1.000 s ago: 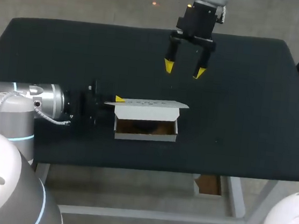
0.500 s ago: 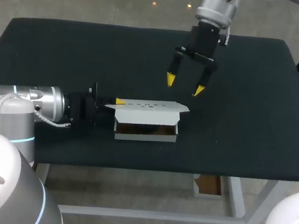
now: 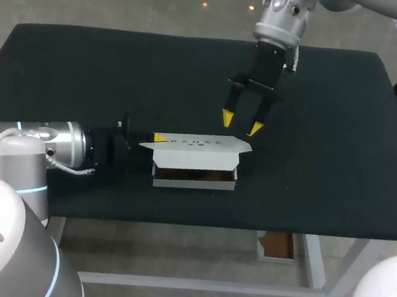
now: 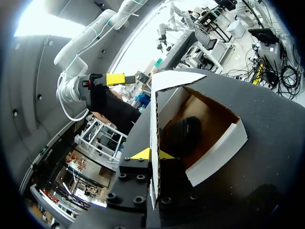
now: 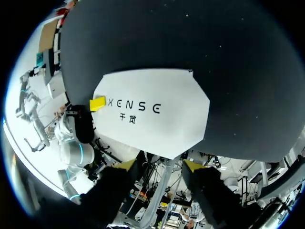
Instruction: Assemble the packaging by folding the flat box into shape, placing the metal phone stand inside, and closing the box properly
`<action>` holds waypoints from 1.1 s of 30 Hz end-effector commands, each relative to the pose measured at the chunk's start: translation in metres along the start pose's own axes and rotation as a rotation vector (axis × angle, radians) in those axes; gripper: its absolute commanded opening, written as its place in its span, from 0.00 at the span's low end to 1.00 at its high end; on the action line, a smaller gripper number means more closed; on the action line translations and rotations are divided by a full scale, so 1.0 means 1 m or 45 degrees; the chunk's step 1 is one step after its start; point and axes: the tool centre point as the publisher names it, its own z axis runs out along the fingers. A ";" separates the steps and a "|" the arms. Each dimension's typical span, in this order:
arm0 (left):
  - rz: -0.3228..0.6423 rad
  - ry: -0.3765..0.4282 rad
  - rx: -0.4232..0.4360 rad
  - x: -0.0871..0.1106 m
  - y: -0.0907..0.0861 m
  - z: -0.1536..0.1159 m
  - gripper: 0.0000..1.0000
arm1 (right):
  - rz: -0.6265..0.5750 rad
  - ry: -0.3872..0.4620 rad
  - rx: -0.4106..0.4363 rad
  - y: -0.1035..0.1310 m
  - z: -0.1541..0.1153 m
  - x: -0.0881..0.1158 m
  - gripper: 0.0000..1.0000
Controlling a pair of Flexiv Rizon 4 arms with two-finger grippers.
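The white box [image 3: 195,168] sits on the worktop [image 3: 86,64] with its lid flap [image 3: 200,144] raised over the opening, and the dark phone stand [image 4: 183,136] lies inside the box. Our left end effector [image 3: 158,138] is clenched on the flap at the box's left end. Our right end effector [image 3: 241,123] hangs released just behind the box's right end, apart from it.

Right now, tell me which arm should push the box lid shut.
Probably right. The right claw hangs open just above the raised lid, free to push down. The left claw is clamped on the lid's end, steadying the box.
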 end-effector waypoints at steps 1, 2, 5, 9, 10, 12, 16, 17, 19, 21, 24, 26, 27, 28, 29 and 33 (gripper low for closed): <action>0.002 -0.012 0.002 0.004 -0.001 -0.001 0.00 | -0.013 0.039 -0.006 0.006 0.014 -0.010 0.59; 0.003 -0.014 0.003 0.004 -0.001 -0.001 0.00 | -0.015 0.048 -0.002 0.007 0.015 -0.011 0.55; 0.006 -0.017 0.003 0.006 -0.001 -0.001 0.00 | -0.023 0.062 -0.013 0.010 0.020 -0.014 0.47; 0.011 -0.018 0.000 0.007 -0.001 -0.001 0.00 | -0.015 0.036 -0.034 0.011 0.027 -0.016 0.44; 0.011 -0.018 0.000 0.007 -0.001 -0.001 0.00 | -0.015 0.034 -0.037 0.011 0.028 -0.016 0.44; 0.012 -0.019 -0.001 0.007 -0.001 -0.001 0.00 | -0.023 0.038 -0.037 0.011 0.029 -0.016 0.44; 0.012 -0.021 0.002 0.007 -0.001 -0.001 0.00 | -0.032 0.027 -0.082 0.012 0.029 -0.018 0.43; 0.012 -0.021 0.002 0.007 -0.001 -0.001 0.00 | -0.032 0.022 -0.088 0.012 0.030 -0.018 0.42; 0.012 -0.019 0.004 0.008 -0.001 0.000 0.00 | -0.035 0.009 -0.107 0.013 0.031 -0.019 0.41; 0.012 -0.018 0.006 0.008 -0.001 0.000 0.00 | -0.044 0.008 -0.112 0.014 0.032 -0.019 0.40; 0.013 -0.014 0.009 0.008 0.000 0.001 0.00 | -0.049 0.001 -0.134 0.014 0.033 -0.020 0.40; 0.014 -0.013 0.011 0.008 0.000 0.001 0.00 | -0.044 -0.013 -0.154 0.014 0.034 -0.020 0.40; 0.014 -0.012 0.014 0.008 0.000 0.001 0.00 | -0.046 -0.014 -0.154 0.015 0.035 -0.021 0.40; 0.014 -0.012 0.014 0.008 0.000 0.001 0.00 | -0.048 -0.014 -0.153 0.015 0.036 -0.021 0.40; 0.013 -0.013 0.014 0.008 0.000 0.001 0.00 | -0.049 -0.019 -0.158 0.016 0.037 -0.021 0.40; 0.011 -0.016 0.015 0.008 0.000 0.002 0.00 | -0.048 -0.030 -0.168 0.017 0.040 -0.022 0.40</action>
